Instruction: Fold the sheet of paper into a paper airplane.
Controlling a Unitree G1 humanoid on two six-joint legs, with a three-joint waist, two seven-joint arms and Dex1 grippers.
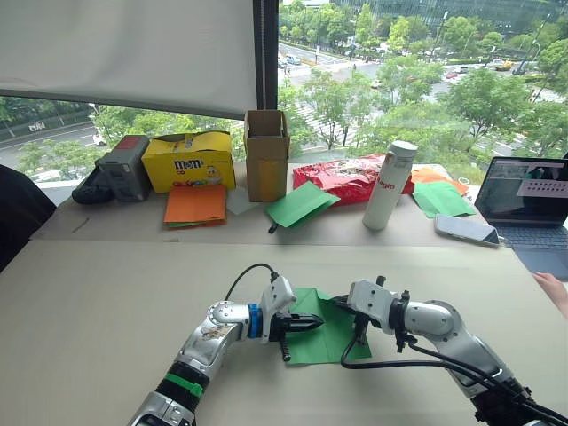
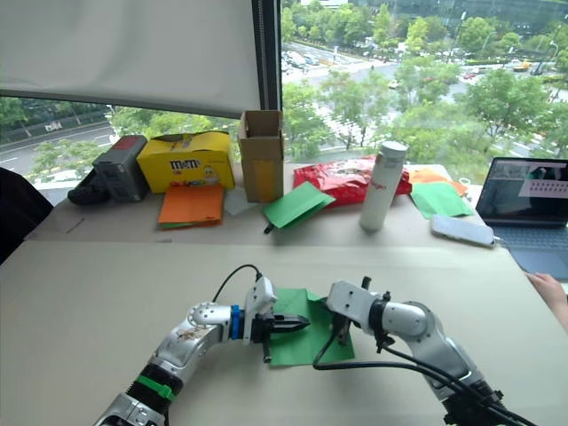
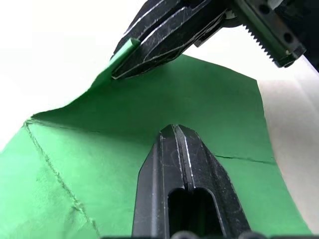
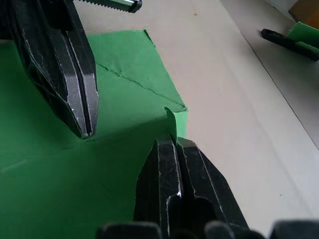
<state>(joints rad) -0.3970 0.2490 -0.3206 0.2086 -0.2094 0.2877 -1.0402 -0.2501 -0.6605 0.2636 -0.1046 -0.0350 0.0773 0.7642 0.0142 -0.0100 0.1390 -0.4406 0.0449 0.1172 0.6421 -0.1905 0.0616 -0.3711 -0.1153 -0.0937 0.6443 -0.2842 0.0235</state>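
- Left pincer (image 1: 312, 325), closed, presses on the sheet of paper (image 1: 330, 342).
- Right pincer (image 4: 172, 142) grips its edge.
- Bottle (image 1: 389, 185), box (image 1: 266, 154) at twelve o'clock.

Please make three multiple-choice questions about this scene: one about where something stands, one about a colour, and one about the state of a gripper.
1. Where is the white bottle standing?
A. on the laptop
B. at the back of the table, beside the red snack bag
C. inside the cardboard box

2. What colour is the sheet of paper between the two grippers?
A. orange
B. white
C. bright green

3. What is the right gripper doing?
A. it is shut on an edge of the sheet of paper
B. it is wide open above the table
C. it is holding the phone

Answers:
1 B, the bottle stands upright next to the red bag at the back of the table.
2 C, the sheet under the grippers is bright green.
3 A, in the right wrist view the fingers are closed with a green edge caught between them.
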